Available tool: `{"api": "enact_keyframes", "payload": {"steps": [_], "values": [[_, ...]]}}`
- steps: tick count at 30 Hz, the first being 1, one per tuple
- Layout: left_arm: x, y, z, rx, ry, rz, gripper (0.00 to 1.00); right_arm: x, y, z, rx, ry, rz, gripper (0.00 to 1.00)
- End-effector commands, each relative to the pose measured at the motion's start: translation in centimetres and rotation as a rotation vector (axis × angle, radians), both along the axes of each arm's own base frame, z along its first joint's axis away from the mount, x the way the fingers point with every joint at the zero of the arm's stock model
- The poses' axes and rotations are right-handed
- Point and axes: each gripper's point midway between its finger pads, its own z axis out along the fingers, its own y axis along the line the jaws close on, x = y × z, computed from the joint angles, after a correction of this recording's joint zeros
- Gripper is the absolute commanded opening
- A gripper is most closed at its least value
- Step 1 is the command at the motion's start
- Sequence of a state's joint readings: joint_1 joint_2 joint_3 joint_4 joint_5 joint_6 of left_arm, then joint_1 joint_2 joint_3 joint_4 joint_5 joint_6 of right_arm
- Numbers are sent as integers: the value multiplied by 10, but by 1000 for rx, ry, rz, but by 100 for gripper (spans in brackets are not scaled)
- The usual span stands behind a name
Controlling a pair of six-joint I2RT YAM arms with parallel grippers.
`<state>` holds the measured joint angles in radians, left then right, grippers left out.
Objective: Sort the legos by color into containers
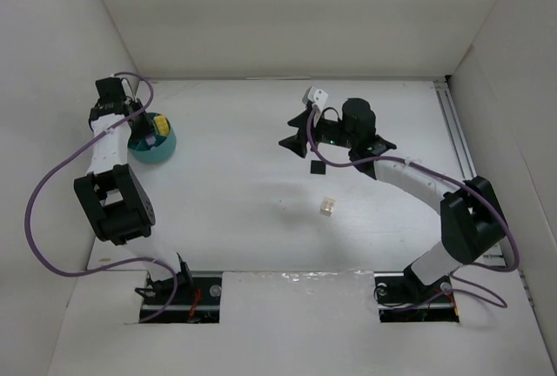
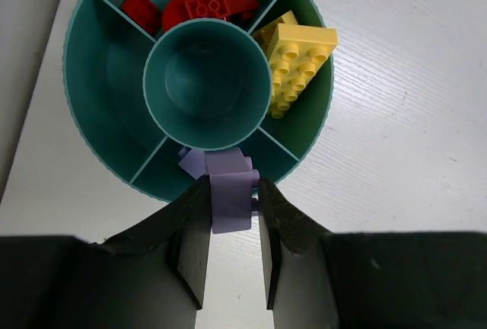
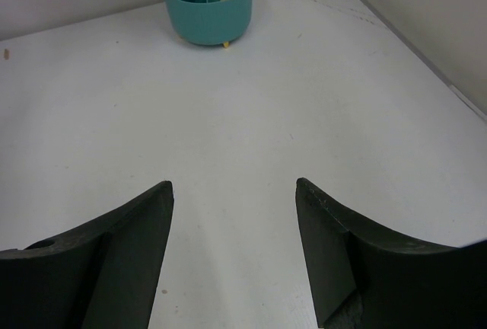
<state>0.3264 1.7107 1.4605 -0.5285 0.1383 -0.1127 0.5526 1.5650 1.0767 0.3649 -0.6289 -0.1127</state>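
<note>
Nearest you, the cream brick (image 1: 326,206) is lying loose on the table (image 1: 244,219), about mid-width and well apart from both arms. Just past it, the black square (image 1: 318,167) is lying flat, just beside the right wrist on its near side, not between the fingers.

Your right gripper (image 3: 233,183) is hanging high over bare table with its jaws spread wide. It's gripping nothing and facing across toward the bowl (image 1: 161,151) at the far left.

Your left gripper (image 2: 231,184) is pointing down at the bowl's near rim, clenching a lilac brick (image 2: 230,203) between both fingers (image 2: 194,226). The brick's far end is reaching over the rim, above the near compartment. A second lilac piece (image 2: 190,163) is lying in that same compartment, right against the held brick; you can't tell whether they're touching.

Going further in, the centre cup (image 2: 207,85) is sitting in the middle with partitions running out from it. Yellow bricks (image 2: 300,55) are piling up in the right compartment, with a studded plate leaning on top. Red bricks (image 2: 205,3) are sitting in the far compartment, a curved one with a smaller one to its left.

In the right wrist view, a yellow bit (image 3: 225,43) is showing at the bowl's foot, too small to tell what it is.
</note>
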Motion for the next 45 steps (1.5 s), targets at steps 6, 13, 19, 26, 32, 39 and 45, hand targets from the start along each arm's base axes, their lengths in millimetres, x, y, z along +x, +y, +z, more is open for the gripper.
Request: {"api": "enact_keyframes", "payload": {"steps": [6, 13, 19, 26, 32, 39, 45], "values": [[3, 0, 3, 1, -2, -2, 24, 7, 1, 27, 33, -60, 9, 71], [4, -7, 5, -22, -21, -35, 54, 9, 0, 18, 12, -42, 0, 73], [6, -27, 60, -40, -219, -115, 56, 11, -32, -5, -97, 11, -44, 72], [-9, -87, 135, -79, -454, -303, 63, -30, -122, -90, -607, 42, 120, 74], [-17, -105, 143, -103, -471, -331, 66, -46, -167, -117, -851, 140, 120, 88], [-23, -109, 126, -124, -443, -338, 67, -95, -160, -143, -1019, 195, 157, 87], [-26, -122, 122, -165, -449, -415, 67, -97, -158, -127, -964, -232, 458, 84]]}}
